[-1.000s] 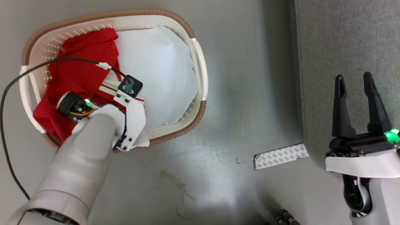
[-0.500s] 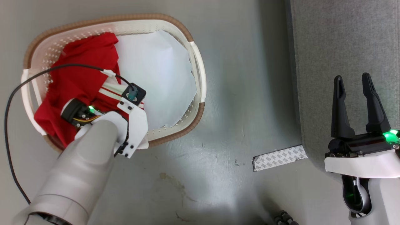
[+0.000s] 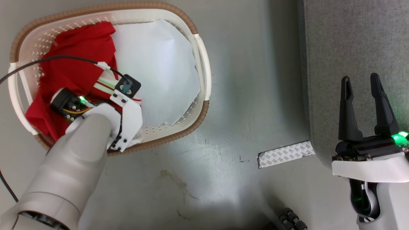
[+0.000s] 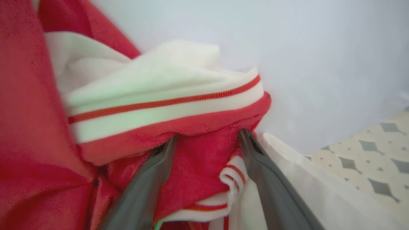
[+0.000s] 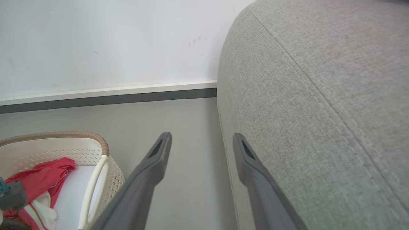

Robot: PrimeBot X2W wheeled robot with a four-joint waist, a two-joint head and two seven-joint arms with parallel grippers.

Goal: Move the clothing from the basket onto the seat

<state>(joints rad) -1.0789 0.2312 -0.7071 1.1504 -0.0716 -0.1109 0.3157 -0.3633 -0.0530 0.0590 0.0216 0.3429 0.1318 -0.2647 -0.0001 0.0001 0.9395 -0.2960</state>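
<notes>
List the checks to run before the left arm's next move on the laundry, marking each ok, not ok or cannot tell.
1. Left end effector open: ok.
2. Red fold of the striped garment between its fingers: ok.
3. White sheet outside the grip: cannot tell.
4. Clothing out of the laundry basket: not ok, it lies inside.
5. Right end effector open and holding nothing, beside the grey sofa: ok.

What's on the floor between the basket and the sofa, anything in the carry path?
Bare grey floor separates the basket from the seat; a patterned strip lies flat by the seat's corner, nearer the robot. The head view shows it.
</notes>
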